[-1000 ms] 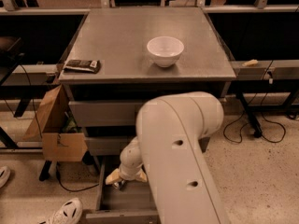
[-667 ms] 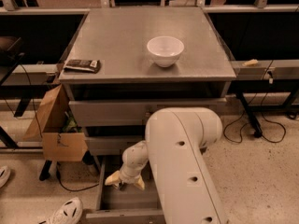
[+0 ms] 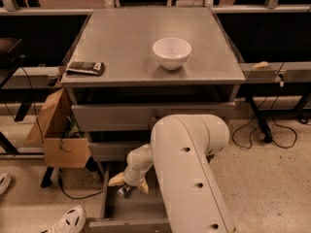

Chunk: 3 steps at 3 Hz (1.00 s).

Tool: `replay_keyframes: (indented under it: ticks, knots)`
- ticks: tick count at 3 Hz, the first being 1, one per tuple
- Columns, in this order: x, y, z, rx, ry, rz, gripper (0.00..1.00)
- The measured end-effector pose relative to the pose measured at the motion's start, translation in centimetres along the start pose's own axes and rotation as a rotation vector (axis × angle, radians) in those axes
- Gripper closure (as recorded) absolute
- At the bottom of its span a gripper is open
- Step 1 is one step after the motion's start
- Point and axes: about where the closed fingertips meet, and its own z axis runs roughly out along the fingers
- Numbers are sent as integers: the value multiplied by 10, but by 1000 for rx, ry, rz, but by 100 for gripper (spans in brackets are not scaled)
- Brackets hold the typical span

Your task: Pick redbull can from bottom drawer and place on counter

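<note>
Gripper (image 3: 129, 186) hangs low inside the pulled-out bottom drawer (image 3: 121, 213), at the end of the bulky white arm (image 3: 190, 169). Its tan fingers (image 3: 115, 180) stand spread apart, unclenched, with the can (image 3: 123, 191) between them on the drawer floor. The can's silver and dark markings are too small to read. On the counter (image 3: 121, 38) sit a white bowl (image 3: 171, 52) and, well apart at the left edge, a dark packet (image 3: 85, 68) whose print is illegible.
</note>
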Motion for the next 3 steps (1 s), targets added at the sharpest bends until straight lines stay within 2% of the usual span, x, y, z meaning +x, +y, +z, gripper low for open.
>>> replay_keyframes:
  ticks: [1,2,3]
  knots:
    - [0,3,6,-36,1,18,0]
    - [-6,7,26,-102,-29,64,0]
    - [-15,8,46,-180,-94,127,0]
